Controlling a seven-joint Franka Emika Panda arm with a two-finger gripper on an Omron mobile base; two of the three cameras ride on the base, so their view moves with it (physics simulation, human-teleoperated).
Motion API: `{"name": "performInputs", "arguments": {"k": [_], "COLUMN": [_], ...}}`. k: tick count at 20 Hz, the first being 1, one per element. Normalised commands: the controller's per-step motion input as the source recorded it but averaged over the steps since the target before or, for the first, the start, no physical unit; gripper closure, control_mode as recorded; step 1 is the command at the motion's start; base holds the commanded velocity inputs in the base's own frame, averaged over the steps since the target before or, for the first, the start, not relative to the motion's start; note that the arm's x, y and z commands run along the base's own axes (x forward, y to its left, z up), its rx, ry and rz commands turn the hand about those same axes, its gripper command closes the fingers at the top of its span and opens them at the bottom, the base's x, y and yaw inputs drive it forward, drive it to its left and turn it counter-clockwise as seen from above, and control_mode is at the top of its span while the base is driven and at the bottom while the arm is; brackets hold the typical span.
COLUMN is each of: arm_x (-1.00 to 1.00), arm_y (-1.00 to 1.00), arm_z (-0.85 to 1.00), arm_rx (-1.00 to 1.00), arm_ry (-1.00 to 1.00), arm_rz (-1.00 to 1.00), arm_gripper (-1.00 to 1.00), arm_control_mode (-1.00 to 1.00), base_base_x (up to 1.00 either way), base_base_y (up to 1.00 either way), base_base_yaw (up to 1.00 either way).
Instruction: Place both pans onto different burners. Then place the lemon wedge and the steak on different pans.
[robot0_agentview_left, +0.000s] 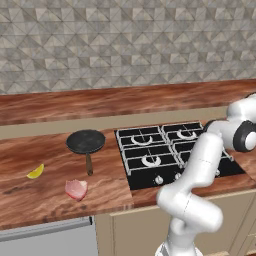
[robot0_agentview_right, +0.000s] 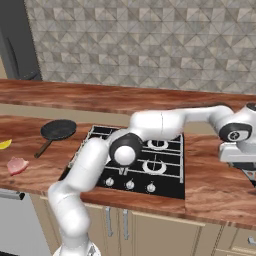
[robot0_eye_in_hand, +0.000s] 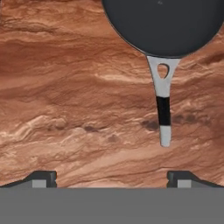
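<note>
Progress: basically nothing done yet, as far as I can tell. No pan on any burner, no food in any pan.
Stove: the cooktop (robot0_agentview_left: 170, 150) has all its burners (robot0_agentview_left: 151, 160) bare under the grates.
Pan one: the black pan with the brown handle (robot0_agentview_left: 86, 141) sits on the counter (robot0_agentview_left: 30, 200) just left of the stove, handle pointing toward the front edge. Nothing in it.
Pan two: another dark pan (robot0_eye_in_hand: 164, 24) lies on the wood under the hand, with a pale handle (robot0_eye_in_hand: 163, 105) that has a black band. Only part of the bowl shows, and that part is empty too.
Lemon: the lemon wedge (robot0_agentview_left: 35, 172) is on the counter, well left of pan one.
Steak: the steak (robot0_agentview_left: 76, 189) is near the front edge, between the lemon and pan one's handle, touching neither.
Gripper: the gripper (robot0_eye_in_hand: 111, 177) has its fingers spread wide apart, holding nothing, hovering over the counter with the pale handle just ahead of them.
Left to do: everything. Both pans to separate burners, then lemon in one and steak in the other. My guess is pan two goes first.
</note>
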Motion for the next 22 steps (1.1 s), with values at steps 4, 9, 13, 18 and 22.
{"name": "performInputs", "arguments": {"k": [4, 9, 13, 18, 22], "arm_x": [0.02, 0.05, 0.08, 0.13, 0.12], "arm_y": [-0.09, -0.10, -0.09, -0.10, -0.17], "arm_z": [-0.28, -0.33, -0.38, -0.30, -0.16], "arm_rx": [0.00, 0.00, 0.00, 0.00, 0.00], "arm_ry": [0.00, 0.00, 0.00, 0.00, 0.03], "arm_rz": [0.00, 0.00, 0.00, 0.00, 0.00], "arm_gripper": [-1.00, -1.00, -1.00, -1.00, -1.00], "arm_control_mode": [-1.00, -1.00, -1.00, -1.00, -1.00], "base_base_x": [0.00, 0.00, 0.00, 0.00, 0.00], "base_base_y": [0.00, 0.00, 0.00, 0.00, 0.00], "base_base_yaw": [0.00, 0.00, 0.00, 0.00, 0.00]}}
